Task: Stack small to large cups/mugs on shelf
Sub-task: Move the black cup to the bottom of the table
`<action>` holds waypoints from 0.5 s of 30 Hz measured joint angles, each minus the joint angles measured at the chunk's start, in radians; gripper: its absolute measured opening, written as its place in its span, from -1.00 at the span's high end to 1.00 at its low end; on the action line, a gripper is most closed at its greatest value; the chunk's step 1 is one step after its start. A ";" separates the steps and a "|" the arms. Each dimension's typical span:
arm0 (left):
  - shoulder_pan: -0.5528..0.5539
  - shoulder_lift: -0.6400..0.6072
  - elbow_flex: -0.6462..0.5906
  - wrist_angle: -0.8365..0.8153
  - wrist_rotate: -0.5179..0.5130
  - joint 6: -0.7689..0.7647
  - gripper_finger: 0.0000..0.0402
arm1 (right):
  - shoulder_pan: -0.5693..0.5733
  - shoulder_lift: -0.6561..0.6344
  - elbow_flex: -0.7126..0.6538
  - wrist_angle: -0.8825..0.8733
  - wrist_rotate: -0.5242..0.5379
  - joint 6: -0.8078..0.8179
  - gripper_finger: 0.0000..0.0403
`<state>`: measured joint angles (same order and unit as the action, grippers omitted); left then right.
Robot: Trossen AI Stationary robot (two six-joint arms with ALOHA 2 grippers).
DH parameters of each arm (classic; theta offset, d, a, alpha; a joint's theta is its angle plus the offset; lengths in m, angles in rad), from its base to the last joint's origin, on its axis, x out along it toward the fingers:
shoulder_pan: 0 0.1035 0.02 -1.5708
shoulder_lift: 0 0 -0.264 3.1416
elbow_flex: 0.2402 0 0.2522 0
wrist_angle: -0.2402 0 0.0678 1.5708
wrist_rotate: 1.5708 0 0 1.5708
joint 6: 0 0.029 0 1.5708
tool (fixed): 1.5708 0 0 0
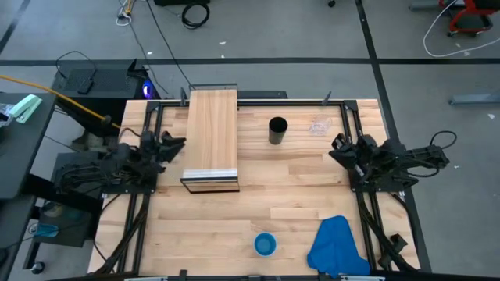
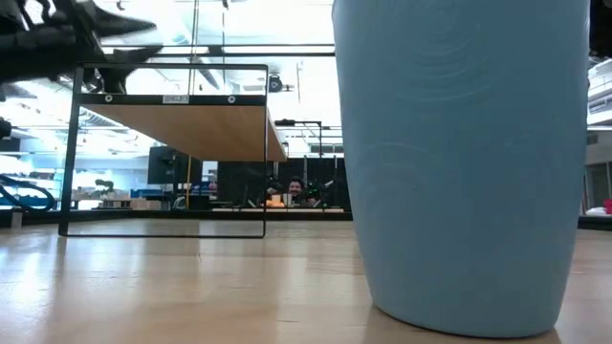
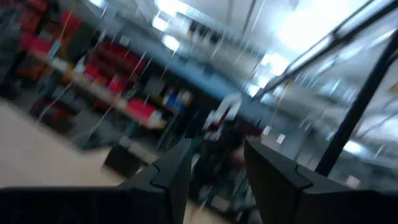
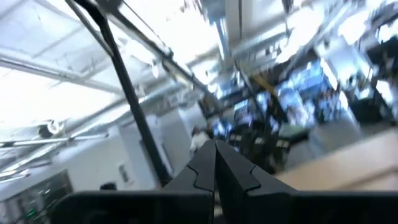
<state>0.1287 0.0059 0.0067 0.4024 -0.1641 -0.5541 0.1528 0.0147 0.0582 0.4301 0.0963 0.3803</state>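
Note:
The shelf (image 1: 212,136) is a long light-wood board on a thin dark frame (image 2: 163,229), standing on the table left of centre. A tall black cup (image 1: 277,129) stands upright just right of it. A small clear cup (image 1: 319,125) sits farther right, near the far edge. A bright blue cup (image 1: 265,244) stands at the near edge and fills the low view (image 2: 459,162). My left gripper (image 1: 176,144) (image 3: 217,149) is open at the table's left side, beside the shelf. My right gripper (image 1: 336,144) (image 4: 215,146) is shut at the right side. Both hold nothing.
A crumpled blue cloth (image 1: 337,246) lies at the near right corner, beside the blue cup. Dark frame rails (image 1: 148,117) run along the table's left and right edges under both arms. Bare wood (image 1: 289,187) spreads between the shelf, the cups and the cloth.

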 joint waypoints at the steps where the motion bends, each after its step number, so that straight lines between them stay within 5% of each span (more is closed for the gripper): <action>1: 0.000 0.000 0.000 0.036 0.000 -0.011 0.22 | 0.000 0.000 0.000 0.022 0.005 -0.019 0.92; 15: 0.000 0.000 0.000 0.305 -0.049 -0.006 0.23 | 0.000 0.000 0.000 0.207 0.078 -0.008 0.92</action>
<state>0.1287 0.0062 0.0067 0.7076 -0.2135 -0.5606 0.1528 0.0147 0.0582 0.6371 0.1747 0.3720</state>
